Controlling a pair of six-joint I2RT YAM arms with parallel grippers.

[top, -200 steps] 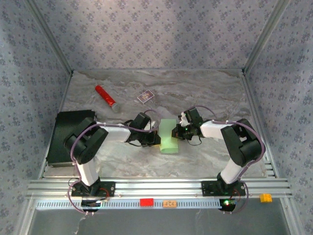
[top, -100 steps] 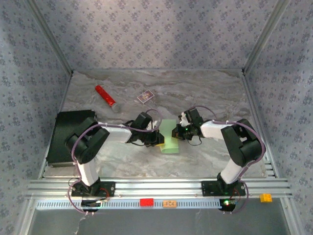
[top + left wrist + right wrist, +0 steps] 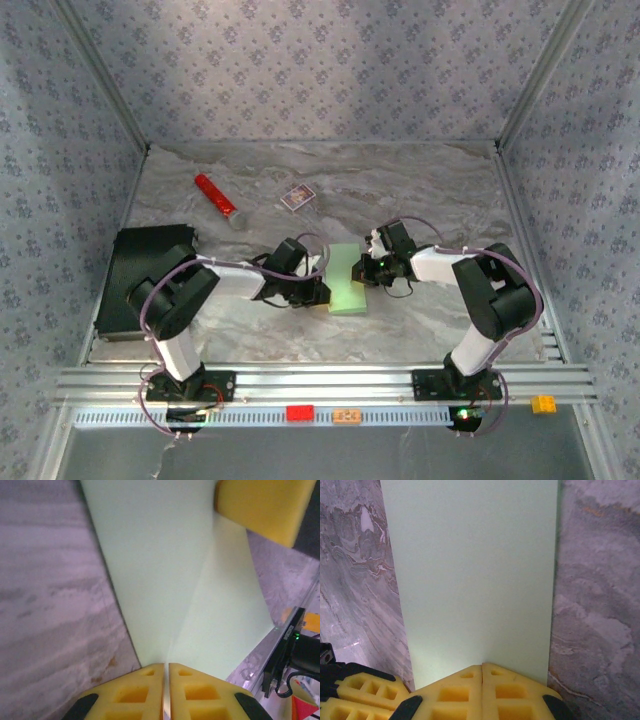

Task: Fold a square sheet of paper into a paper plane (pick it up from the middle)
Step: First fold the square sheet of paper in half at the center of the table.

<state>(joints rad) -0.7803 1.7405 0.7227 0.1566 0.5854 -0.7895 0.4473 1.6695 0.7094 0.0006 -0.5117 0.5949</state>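
Thin pale green paper sheet (image 3: 347,282), folded rectangular, lies at the middle of the grey marbled bench (image 3: 430,190). We find left gripper (image 3: 166,666) slightly open and right gripper (image 3: 482,667) closed tight at its opposite edges, likely pinning it for creasing.

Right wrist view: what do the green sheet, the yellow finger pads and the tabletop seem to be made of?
The green sheet looks like thin matte paper, lying flat with crisp straight edges. The finger pads are probably soft foam or rubber: matte yellow, moulded with recessed cells. The tabletop shows grey marble veining, which could be stone or a printed surface.
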